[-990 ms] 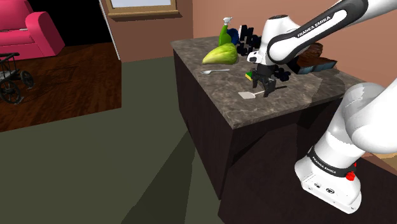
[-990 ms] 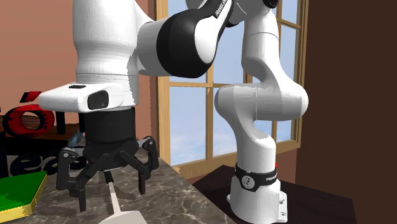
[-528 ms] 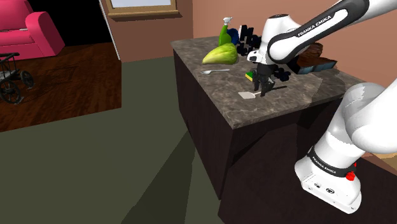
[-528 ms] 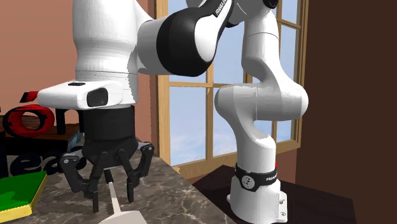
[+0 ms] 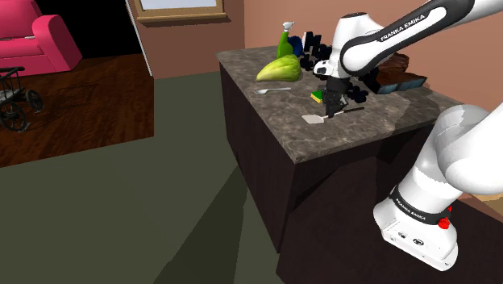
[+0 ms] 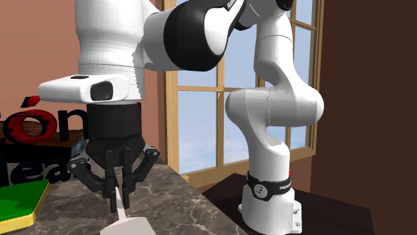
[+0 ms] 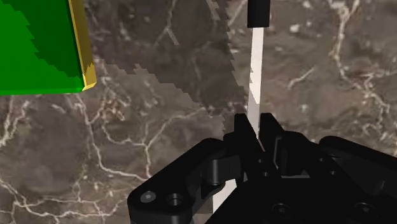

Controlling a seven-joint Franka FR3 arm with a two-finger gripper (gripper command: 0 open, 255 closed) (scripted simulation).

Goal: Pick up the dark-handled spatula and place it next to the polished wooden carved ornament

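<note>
The spatula lies on the marbled counter (image 5: 363,121), its pale flat blade (image 5: 313,119) toward the counter's front edge. Seen from the wrist, its thin pale shaft (image 7: 256,70) runs away from the hand to a dark handle (image 7: 256,13). My black gripper (image 7: 255,130) points straight down and is shut on that shaft, one finger on each side. In the second exterior view the gripper (image 6: 120,193) clasps the shaft just above the blade (image 6: 127,225). A dark cut-out ornament (image 5: 311,47) stands at the back of the counter.
A green block with a yellow edge (image 7: 38,44) lies close beside the gripper (image 5: 317,96). A yellow-green fruit, a spoon (image 5: 270,90) and a dark tray (image 5: 401,81) also sit on the counter. Beyond the front edge the floor lies far below.
The fingers have gone from wide apart to shut on the spatula's shaft. The hand now stands slightly higher and the blade's end looks a little raised.
</note>
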